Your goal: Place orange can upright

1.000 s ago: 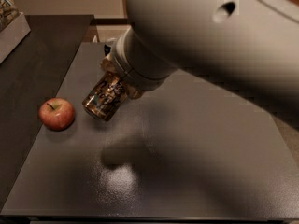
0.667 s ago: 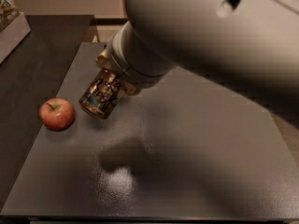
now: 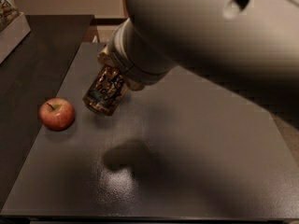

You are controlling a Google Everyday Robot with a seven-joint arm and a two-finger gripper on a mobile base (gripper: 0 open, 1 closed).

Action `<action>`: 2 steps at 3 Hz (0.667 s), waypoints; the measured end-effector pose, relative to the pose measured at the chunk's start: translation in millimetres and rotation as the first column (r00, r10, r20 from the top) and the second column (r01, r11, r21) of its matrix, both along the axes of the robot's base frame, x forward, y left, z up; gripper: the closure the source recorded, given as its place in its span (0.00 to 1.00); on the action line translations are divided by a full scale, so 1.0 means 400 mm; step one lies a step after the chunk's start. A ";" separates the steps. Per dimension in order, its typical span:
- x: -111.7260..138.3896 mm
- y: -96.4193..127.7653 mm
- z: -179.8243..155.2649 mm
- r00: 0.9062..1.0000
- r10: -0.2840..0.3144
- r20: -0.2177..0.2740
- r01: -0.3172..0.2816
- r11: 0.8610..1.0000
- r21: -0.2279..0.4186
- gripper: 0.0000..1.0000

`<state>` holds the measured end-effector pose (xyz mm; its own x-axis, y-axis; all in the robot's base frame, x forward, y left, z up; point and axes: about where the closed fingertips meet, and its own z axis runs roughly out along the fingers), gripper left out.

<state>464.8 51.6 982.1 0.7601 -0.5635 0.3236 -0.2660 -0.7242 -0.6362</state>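
The orange can (image 3: 104, 93) is shiny brownish-orange with dark script markings. It hangs tilted in the air above the grey table (image 3: 196, 162), its free end pointing down and to the left. My gripper (image 3: 113, 80) is shut on the can's upper end and is mostly hidden behind my large pale wrist and arm (image 3: 187, 36). The can's shadow (image 3: 128, 157) lies on the table below and to the right of it.
A red apple (image 3: 56, 114) sits on the table just left of the can. A darker surface (image 3: 32, 69) adjoins the table on the left, with a pale box (image 3: 10, 24) at the far left corner. The table's front edge runs along the bottom.
The gripper and the can have barely shifted, a little upward. The can now hangs slightly steeper. The apple has not moved.
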 end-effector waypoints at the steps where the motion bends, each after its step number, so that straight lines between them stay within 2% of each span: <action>1: 0.024 -0.051 0.027 0.997 0.018 0.074 -0.016 0.999 -0.037 1.00; 2: 0.051 -0.107 0.054 0.987 0.058 0.152 -0.048 0.997 -0.068 1.00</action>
